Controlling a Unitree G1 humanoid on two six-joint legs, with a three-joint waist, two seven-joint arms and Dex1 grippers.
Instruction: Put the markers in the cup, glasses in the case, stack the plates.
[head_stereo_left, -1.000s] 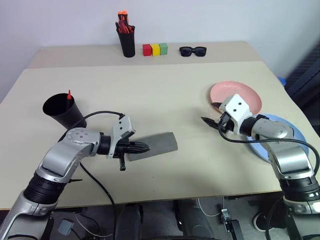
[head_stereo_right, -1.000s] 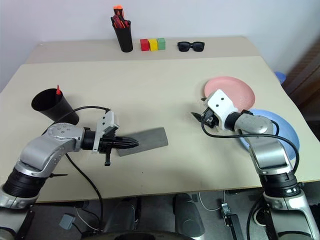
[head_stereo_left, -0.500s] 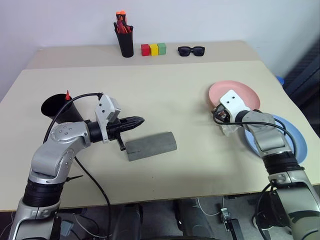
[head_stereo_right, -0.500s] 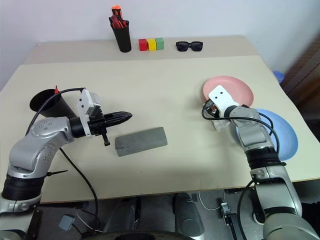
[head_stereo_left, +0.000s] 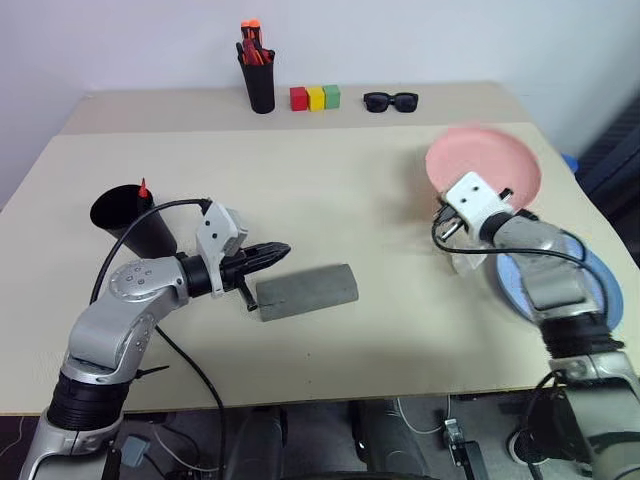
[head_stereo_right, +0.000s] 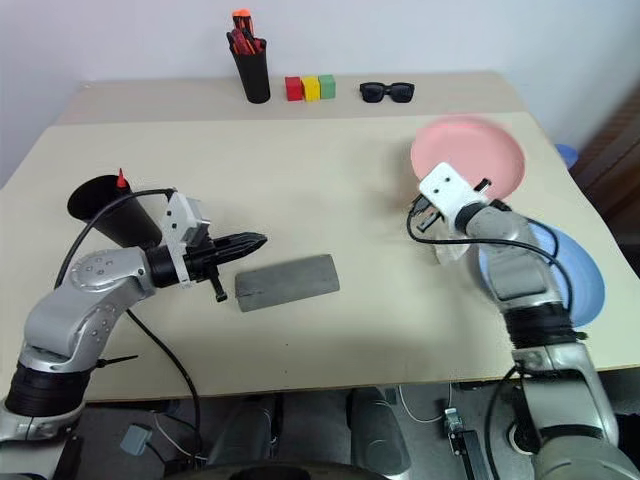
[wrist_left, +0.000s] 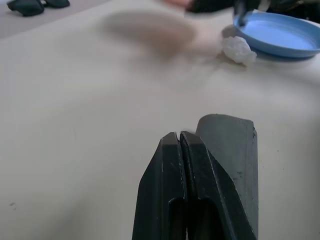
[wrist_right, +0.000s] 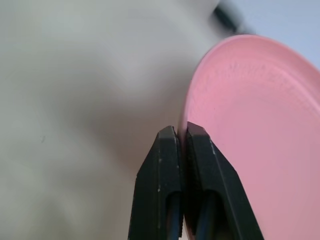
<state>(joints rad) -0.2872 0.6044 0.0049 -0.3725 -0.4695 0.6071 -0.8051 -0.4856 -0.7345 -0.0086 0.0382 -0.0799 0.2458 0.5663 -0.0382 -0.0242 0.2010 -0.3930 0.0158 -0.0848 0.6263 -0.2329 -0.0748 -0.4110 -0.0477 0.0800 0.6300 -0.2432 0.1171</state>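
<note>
My right gripper is pinched on the rim of the pink plate, which it holds tilted up off the table at the right side, above and just far-left of the blue plate; that one lies flat at the near right edge. A crumpled white scrap sits against the blue plate's left rim. My left gripper has its fingers pressed together on nothing, hovering just left of the grey case, which lies closed near the middle. The cup stands at the near left with one red-tipped marker poking out. Along the far edge sit a pen cup, three coloured blocks and sunglasses.
</note>
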